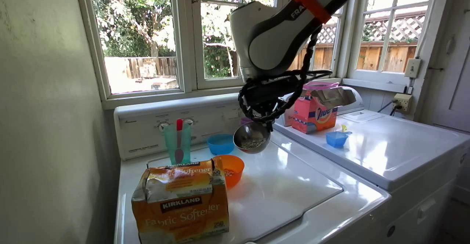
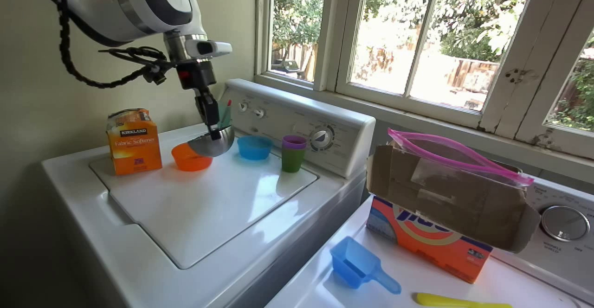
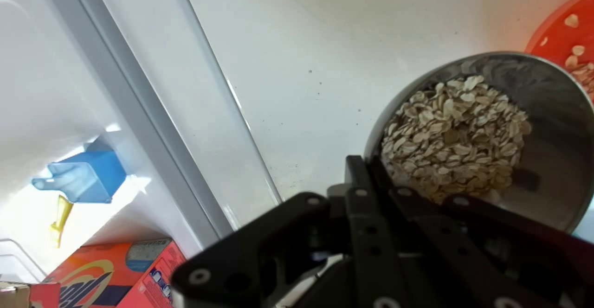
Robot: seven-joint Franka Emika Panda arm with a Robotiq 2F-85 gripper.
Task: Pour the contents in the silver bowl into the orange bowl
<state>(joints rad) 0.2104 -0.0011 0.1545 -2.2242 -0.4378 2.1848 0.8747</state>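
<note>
Daylight from the windows (image 1: 185, 34): bright outdoors, shade low along the wall (image 1: 47, 108).
In both exterior views the garden (image 1: 136, 27) burns out toward white in places, and hard patches of glare lie on the glossy washer lid (image 1: 279, 185); the orange bowl (image 1: 234, 174) casts a warm tint on it. In the wrist view, light flares white around the blue scoop (image 3: 95, 176), with a small shadow at its edge; the gripper (image 3: 366, 162) runs nearly black, its detail partly lost, while the oats (image 3: 457, 136) read flake by flake.
</note>
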